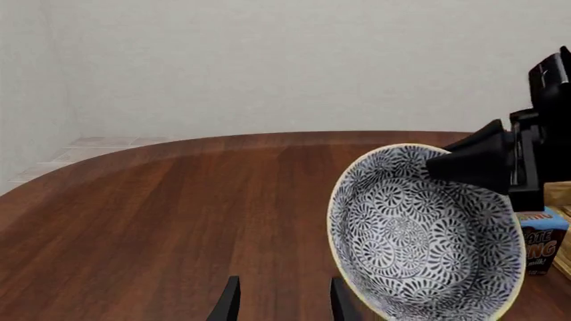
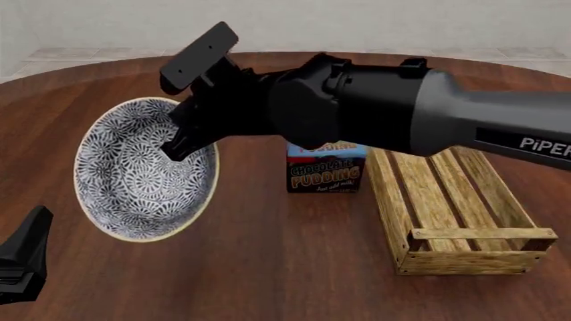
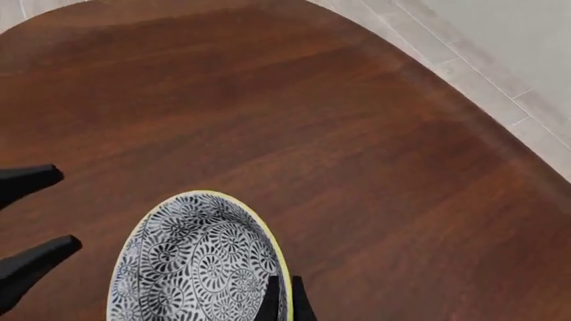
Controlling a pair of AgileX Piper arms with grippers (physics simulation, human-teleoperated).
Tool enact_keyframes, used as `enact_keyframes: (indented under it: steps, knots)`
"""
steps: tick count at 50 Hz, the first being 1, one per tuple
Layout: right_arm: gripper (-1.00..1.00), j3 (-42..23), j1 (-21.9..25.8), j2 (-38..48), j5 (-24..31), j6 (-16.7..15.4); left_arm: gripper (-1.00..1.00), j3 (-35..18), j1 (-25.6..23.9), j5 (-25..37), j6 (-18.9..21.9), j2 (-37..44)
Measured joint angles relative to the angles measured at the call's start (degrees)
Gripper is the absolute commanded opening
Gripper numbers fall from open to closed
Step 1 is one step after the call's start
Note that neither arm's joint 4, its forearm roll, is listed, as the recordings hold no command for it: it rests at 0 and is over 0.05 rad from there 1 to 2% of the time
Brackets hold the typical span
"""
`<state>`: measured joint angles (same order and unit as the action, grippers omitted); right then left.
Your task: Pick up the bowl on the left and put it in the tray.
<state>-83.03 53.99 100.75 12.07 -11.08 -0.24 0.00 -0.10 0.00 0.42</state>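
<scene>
The right gripper (image 2: 183, 144) is clamped on the rim of the bowl (image 2: 143, 167), one finger inside the patterned hollow and the other behind the wall, as the right wrist view shows, where the two fingertips (image 3: 267, 301) pinch the pale rim between them. The bowl hangs tilted up on edge, its opening turned toward the arms' side of the table (image 2: 267, 267), over the left part of the tabletop and well apart from the tray (image 2: 455, 207). The left gripper (image 2: 23, 257) sits low at the near left corner of the front view, close to the bowl's lower rim but not touching it; its fingers (image 1: 230, 301) stand apart with nothing between them, so it is open. Between the bowl and the tray stands the chocolate pudding box (image 2: 325, 170), upright, just beside the tray's left long side and partly hidden by the right arm (image 2: 402, 110), which stretches across from the right, above the box. The tray lies toward the right side of the table, its long sides running away from the arms, with a raised bar handle showing at its near end. The table is dark reddish-brown wood with a rounded far edge; beyond it are a pale tiled floor (image 3: 499, 73) and a plain light wall (image 1: 285, 60).
</scene>
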Motion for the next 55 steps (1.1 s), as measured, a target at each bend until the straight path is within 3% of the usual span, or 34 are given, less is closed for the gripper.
enact_keyframes:
  steps: [34, 55]
  knots:
    - [-1.00, 3.31, -2.03, -8.08, -0.69, -0.89, 1.00, 0.00, 0.00, 0.00, 0.00, 0.00]
    - [-1.00, 3.50, -3.29, -11.88, 0.04, 0.54, 1.00, 0.00, 0.00, 0.00, 0.00, 0.00]
